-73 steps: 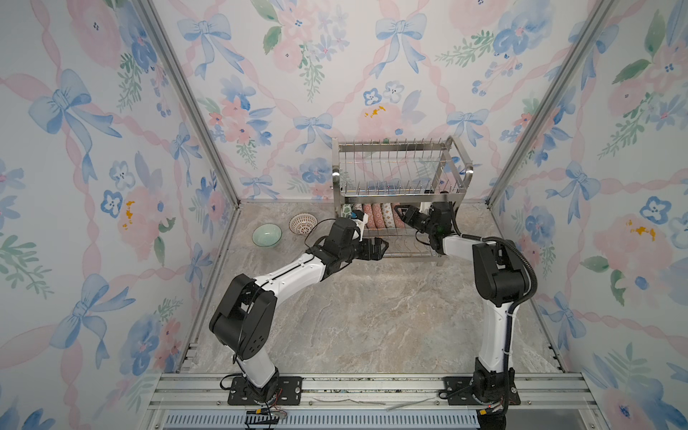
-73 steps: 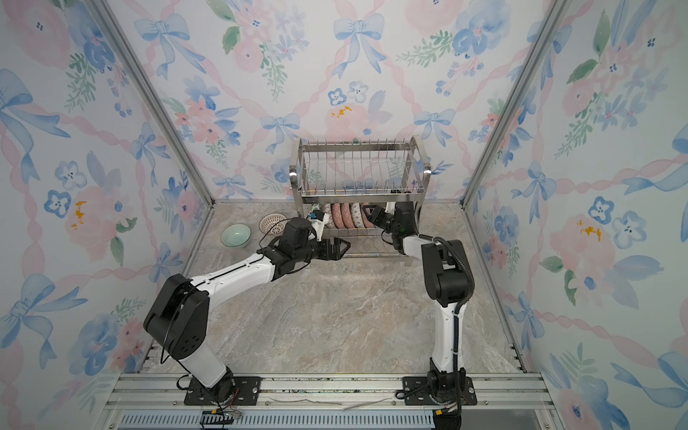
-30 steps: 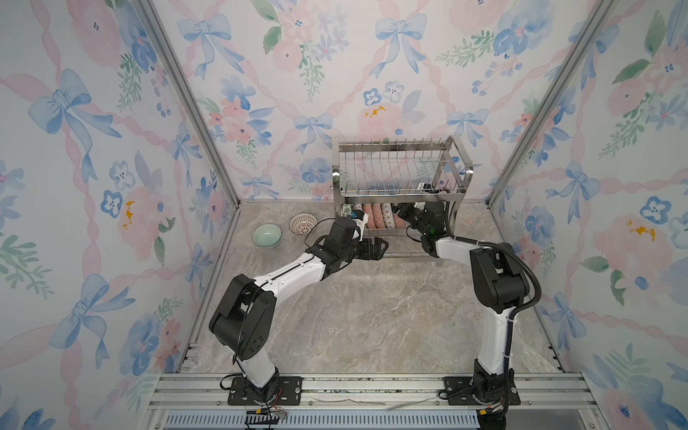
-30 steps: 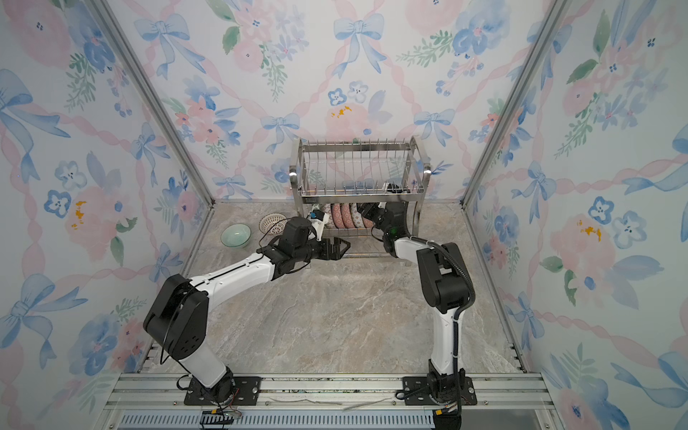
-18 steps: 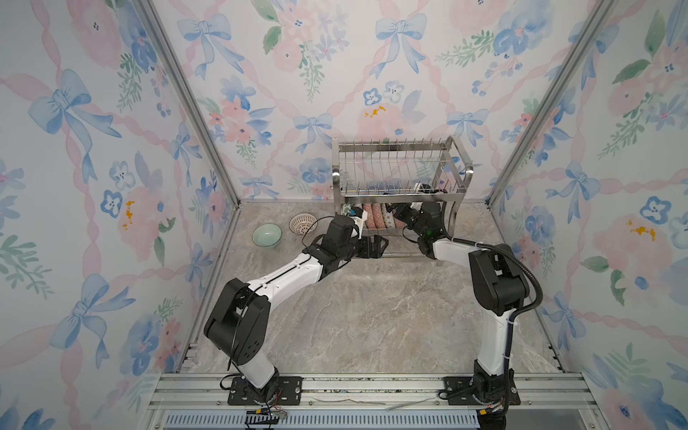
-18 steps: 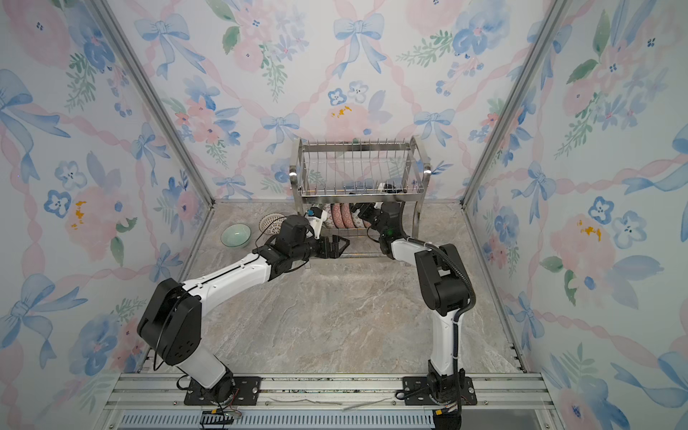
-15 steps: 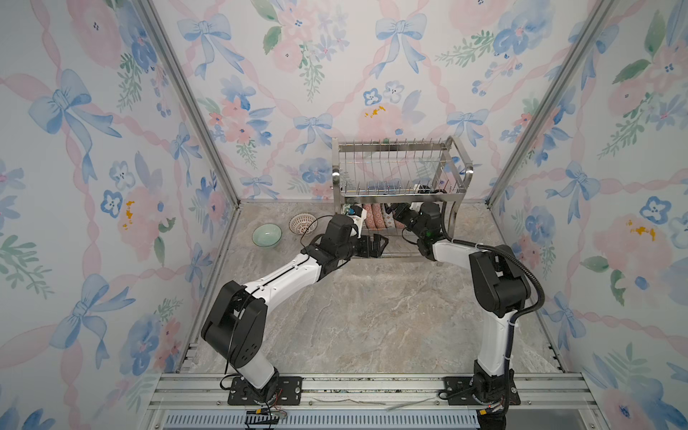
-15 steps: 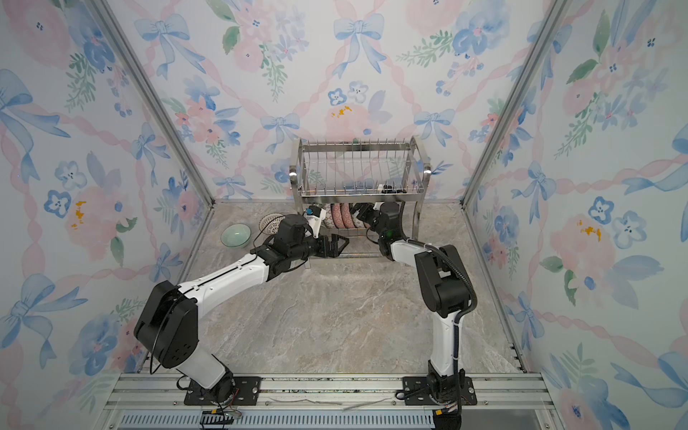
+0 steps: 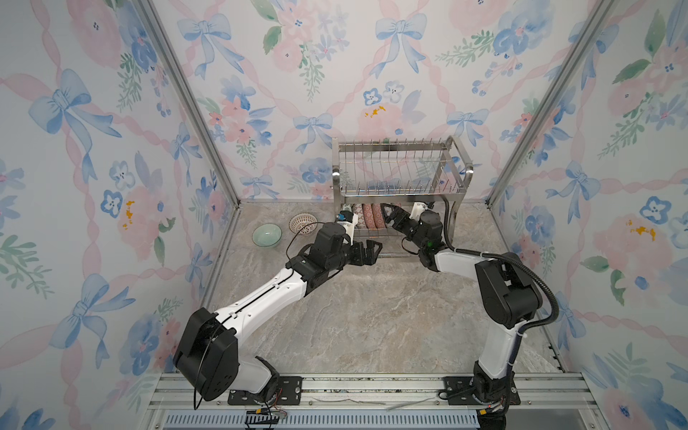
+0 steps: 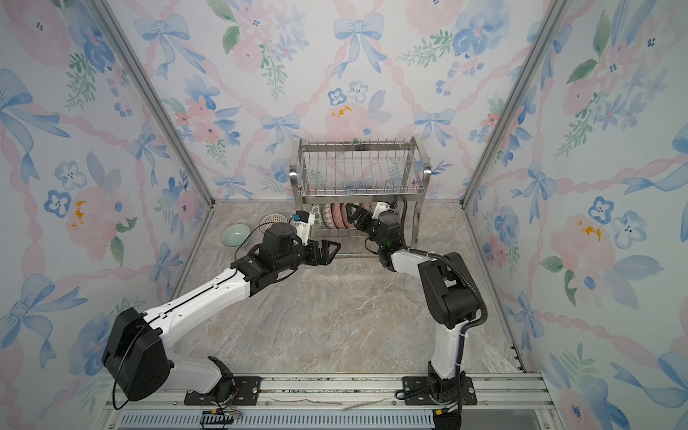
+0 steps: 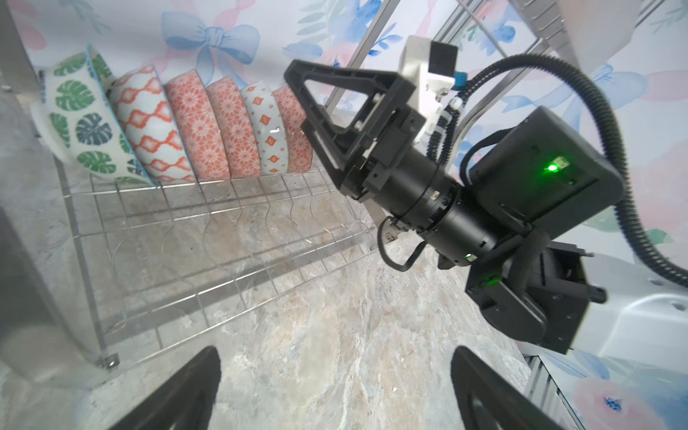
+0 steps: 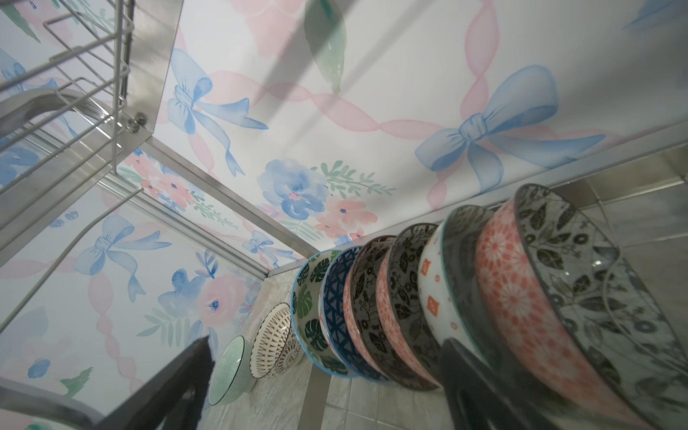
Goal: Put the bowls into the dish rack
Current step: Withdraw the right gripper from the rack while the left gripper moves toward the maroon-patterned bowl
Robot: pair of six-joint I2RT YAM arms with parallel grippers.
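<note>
The dish rack (image 9: 456, 165) (image 10: 419, 163) stands at the back wall. Several patterned bowls (image 9: 368, 220) (image 10: 335, 216) (image 11: 193, 123) (image 12: 402, 305) stand on edge in a row on its lower tier. Two more bowls rest on the table left of it: a pale green one (image 9: 266, 235) (image 10: 235, 235) (image 12: 231, 368) and a brown lattice one (image 9: 303, 223) (image 10: 271, 221) (image 12: 275, 346). My right gripper (image 9: 389, 216) (image 10: 355, 216) (image 11: 299, 100) (image 12: 324, 391) reaches under the upper tier, open, at the right end of the row, holding nothing. My left gripper (image 9: 372, 249) (image 10: 331, 251) (image 11: 335, 391) hangs open and empty over the table before the rack.
The rack's upper tier (image 9: 402, 175) has only bare prongs. Its lower wire shelf (image 11: 223, 238) has free slots right of the row. The rack's leg (image 9: 448, 219) stands close behind my right wrist. Floral walls close in on three sides.
My right gripper has opened fully and slid a little left along the lower tier toward the row of bowls. The left arm has shifted only slightly; its gripper stayed open.
</note>
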